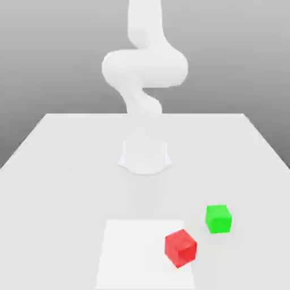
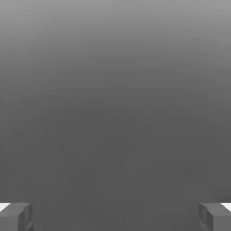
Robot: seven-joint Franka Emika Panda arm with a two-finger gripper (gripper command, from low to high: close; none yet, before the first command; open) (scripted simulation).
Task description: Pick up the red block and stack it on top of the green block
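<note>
In the exterior view, you have the red cube (image 1: 180,248) low on the light tabletop (image 1: 68,192), turned cornerwise and overlapping the right edge of the paler rectangular patch (image 1: 139,255), with the green cube (image 1: 218,219) near it, farther right and higher in that view. Your Panda arm's base (image 1: 145,156) stands well behind both cubes. In the hand view, your two-finger gripper (image 2: 115,217) is spread wide, and the red cube is out of sight
</note>
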